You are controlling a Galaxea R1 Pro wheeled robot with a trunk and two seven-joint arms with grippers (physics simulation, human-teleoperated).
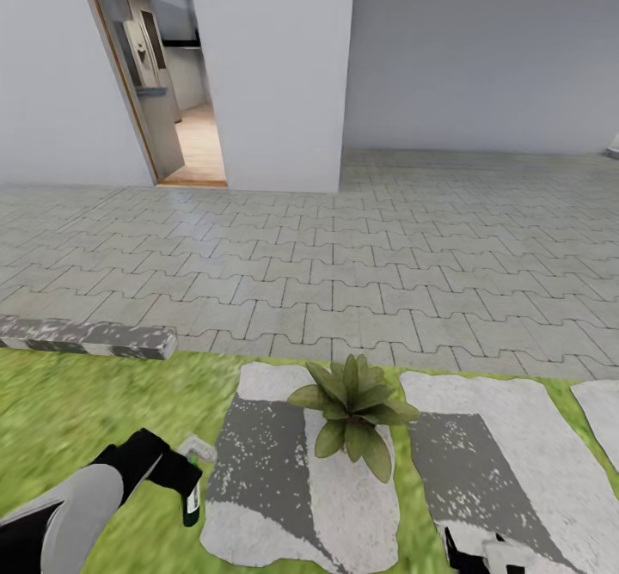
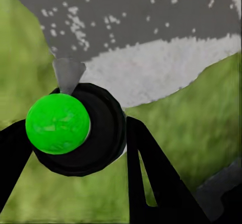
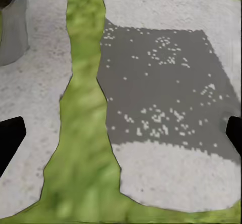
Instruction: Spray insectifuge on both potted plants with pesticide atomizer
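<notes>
The pesticide atomizer (image 1: 191, 490) is already clamped in the left gripper (image 1: 176, 479), the right gripper (image 1: 481, 557) seemingly spread empty, and one potted plant (image 1: 352, 406), just ahead, is yet to be sprayed.

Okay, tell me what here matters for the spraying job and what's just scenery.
For the job:
- pesticide atomizer, held in the left end effector
- potted plant

Scenery:
- stepping stones
- grey paving
- stone curb
- doorway

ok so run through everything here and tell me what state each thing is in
spray bottle: held in the left gripper, over the grass
left gripper: shut on the spray bottle
right gripper: open, empty, over a stepping stone
potted plant: upright on a stepping stone
doorway: open
</notes>
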